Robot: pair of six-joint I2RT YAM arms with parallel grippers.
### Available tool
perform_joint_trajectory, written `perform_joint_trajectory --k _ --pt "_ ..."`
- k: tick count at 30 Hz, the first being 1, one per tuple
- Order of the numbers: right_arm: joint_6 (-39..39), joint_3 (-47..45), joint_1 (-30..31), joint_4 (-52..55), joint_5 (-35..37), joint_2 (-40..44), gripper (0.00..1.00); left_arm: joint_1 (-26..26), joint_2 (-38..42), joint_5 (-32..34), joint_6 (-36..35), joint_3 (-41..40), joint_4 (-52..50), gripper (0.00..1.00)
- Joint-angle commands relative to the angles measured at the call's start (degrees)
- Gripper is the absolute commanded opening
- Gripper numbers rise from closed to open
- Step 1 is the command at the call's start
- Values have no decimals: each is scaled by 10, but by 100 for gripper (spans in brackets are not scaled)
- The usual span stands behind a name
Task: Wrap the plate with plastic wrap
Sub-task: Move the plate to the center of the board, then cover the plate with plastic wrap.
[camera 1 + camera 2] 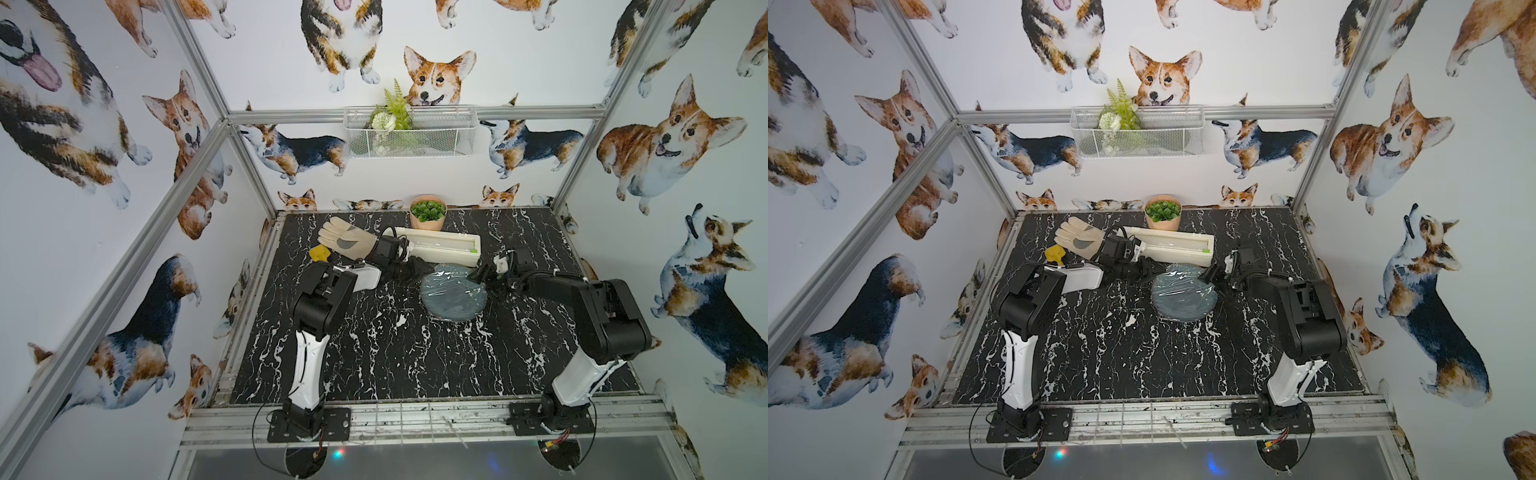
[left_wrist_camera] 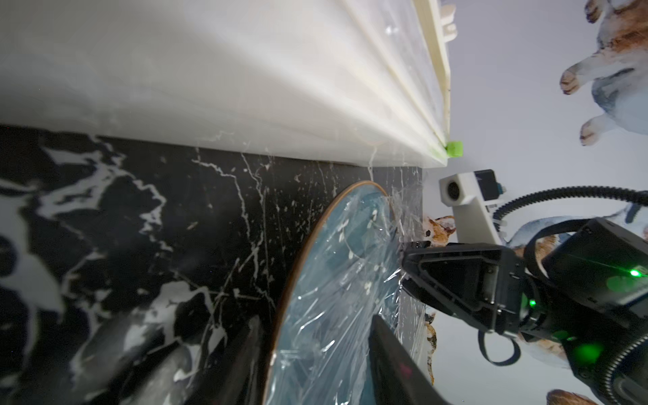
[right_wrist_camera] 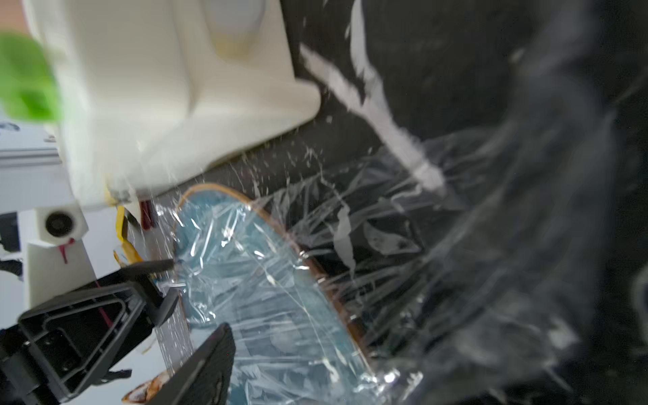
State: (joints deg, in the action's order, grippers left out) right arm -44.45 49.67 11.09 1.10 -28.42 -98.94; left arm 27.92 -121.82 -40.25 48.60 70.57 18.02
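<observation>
The blue-grey plate [image 1: 453,299] [image 1: 1183,299] lies flat on the black marble table, just in front of the cream dispenser box [image 1: 440,246] [image 1: 1173,246]. Crinkly plastic wrap [image 2: 336,287] [image 3: 266,280] covers the plate's top and spills past its rim onto the table. My left gripper [image 2: 315,354] [image 1: 417,271] is open at the plate's left edge, one finger outside the brown rim and one over the film. At the opposite edge my right gripper [image 3: 350,364] [image 1: 478,276] is open too. One finger [image 3: 210,357] shows clearly and the rest is blurred behind loose film.
A beige glove [image 1: 347,239] and a small yellow object [image 1: 320,253] lie at the back left. A pink pot of greens [image 1: 428,212] stands against the back wall. A wire basket [image 1: 409,133] hangs above. The green slider [image 2: 454,148] sits at the box's right end.
</observation>
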Motion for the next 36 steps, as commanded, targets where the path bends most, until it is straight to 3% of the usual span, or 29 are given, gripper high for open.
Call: perform_joint_trajectory --k 1,5,10,13,18,26,31,36 --pt "-5 -8 23 -14 -33 1 73 12 10 -20 117 -53 108 49" --pt "9 -11 37 10 -48 29 72 30 46 0 148 -119 165 46" --pt "49 -14 38 73 -45 59 72 38 109 36 144 -200 142 43" --pt "65 -22 38 92 -35 61 72 39 165 74 102 -235 45 43" --pt "67 -24 38 88 -38 47 72 41 215 118 29 -223 -120 47" --pt "94 1 36 128 -27 57 72 40 227 142 -15 -187 -205 53" --pt "109 10 5 157 -22 82 70 35 229 223 -161 -80 -378 55" --pt "113 19 -16 165 -32 86 66 33 165 174 -275 57 -461 54"
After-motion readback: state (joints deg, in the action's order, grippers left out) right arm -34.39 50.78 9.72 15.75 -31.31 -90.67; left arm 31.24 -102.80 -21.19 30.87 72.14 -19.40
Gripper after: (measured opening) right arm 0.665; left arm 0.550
